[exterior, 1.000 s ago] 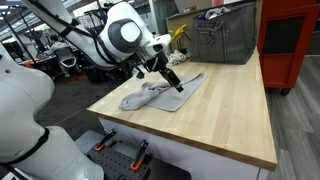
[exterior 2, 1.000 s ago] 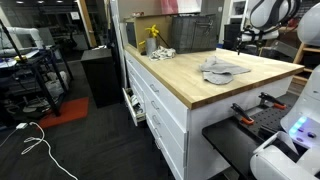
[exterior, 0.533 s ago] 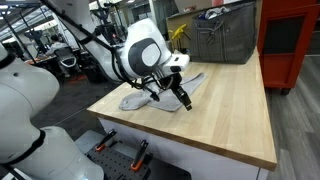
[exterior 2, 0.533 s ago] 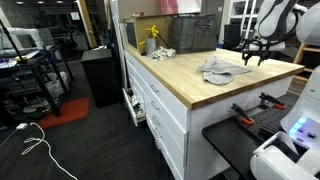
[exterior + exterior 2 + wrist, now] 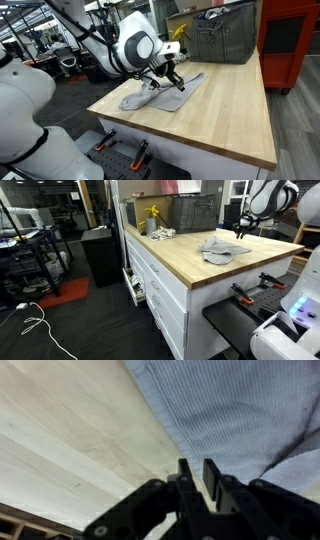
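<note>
Wrist view: the pincer (image 5: 198, 468) hangs over the edge of a blue-grey cloth (image 5: 245, 410) spread on a pale wooden worktop (image 5: 70, 450). Its two black fingers (image 5: 186, 478) are drawn close, with only a slim gap between them. They pinch no fabric. In both exterior views the cloth (image 5: 150, 96) (image 5: 222, 250) lies rumpled along one long edge of the worktop. It is short of the near corner and well apart from the grey bin (image 5: 225, 42) at the back edge. The pincer (image 5: 173, 80) points down at a side edge of the cloth, with the white arm (image 5: 135, 48) leaning in from beyond that long edge.
</note>
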Available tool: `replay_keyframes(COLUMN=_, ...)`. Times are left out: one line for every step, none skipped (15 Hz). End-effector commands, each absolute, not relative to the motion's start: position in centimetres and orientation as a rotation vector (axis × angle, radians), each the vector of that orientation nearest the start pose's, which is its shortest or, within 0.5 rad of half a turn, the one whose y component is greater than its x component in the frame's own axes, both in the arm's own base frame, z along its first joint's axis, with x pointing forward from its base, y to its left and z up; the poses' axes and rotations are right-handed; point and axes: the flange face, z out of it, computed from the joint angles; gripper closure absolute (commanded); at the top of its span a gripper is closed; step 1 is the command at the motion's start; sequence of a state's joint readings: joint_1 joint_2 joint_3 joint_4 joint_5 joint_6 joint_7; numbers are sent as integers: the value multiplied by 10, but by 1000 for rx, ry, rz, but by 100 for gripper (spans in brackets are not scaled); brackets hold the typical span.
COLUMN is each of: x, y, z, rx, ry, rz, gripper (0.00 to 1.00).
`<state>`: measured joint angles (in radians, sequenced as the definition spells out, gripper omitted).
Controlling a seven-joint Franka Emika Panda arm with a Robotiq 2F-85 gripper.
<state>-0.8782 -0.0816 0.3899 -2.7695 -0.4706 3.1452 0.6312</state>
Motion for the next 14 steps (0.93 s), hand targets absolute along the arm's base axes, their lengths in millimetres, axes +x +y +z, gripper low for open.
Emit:
replay_keyframes(x=391, y=-128, z=302, rx=-3024, ry=879, rz=-801, gripper=48)
replay_keyframes(x=401, y=-121, z=309, rx=-3031, ry=845, rz=-818, gripper=42)
replay_keyframes(x=402, y=-110, z=315, rx=-3029, ry=811, rz=-843, gripper=33)
replay_keyframes(x=401, y=-99, z=321, rx=-3029, ry=775, rz=-866, gripper=26)
replay_keyframes(x=407, y=-90, z=330, rx=-3026, ry=754, rz=-882, gripper=18)
replay_keyframes(x=409, y=-81, z=337, rx=-3023, ry=729, rz=-895, gripper=11)
replay_keyframes(x=410, y=-71, z=343, rx=-3022, ry=700, rz=-905, gripper=5)
replay_keyframes(x=411, y=-61, z=347, rx=-3020, ry=659, rz=-904, gripper=0)
replay_keyframes(x=412, y=-59, z=351, rx=-3012, ry=630, rz=-918, gripper=0)
replay_keyframes(x=416, y=-63, z=340, rx=-3005, ry=665, rz=-907, gripper=6)
replay_keyframes(x=417, y=-57, z=345, rx=-3001, ry=639, rz=-920, gripper=0)
replay_keyframes(x=417, y=-54, z=348, rx=-2998, ry=629, rz=-927, gripper=0)
replay_keyframes(x=417, y=-55, z=349, rx=-2997, ry=629, rz=-930, gripper=0)
replay_keyframes(x=416, y=-56, z=349, rx=-2997, ry=631, rz=-929, gripper=0)
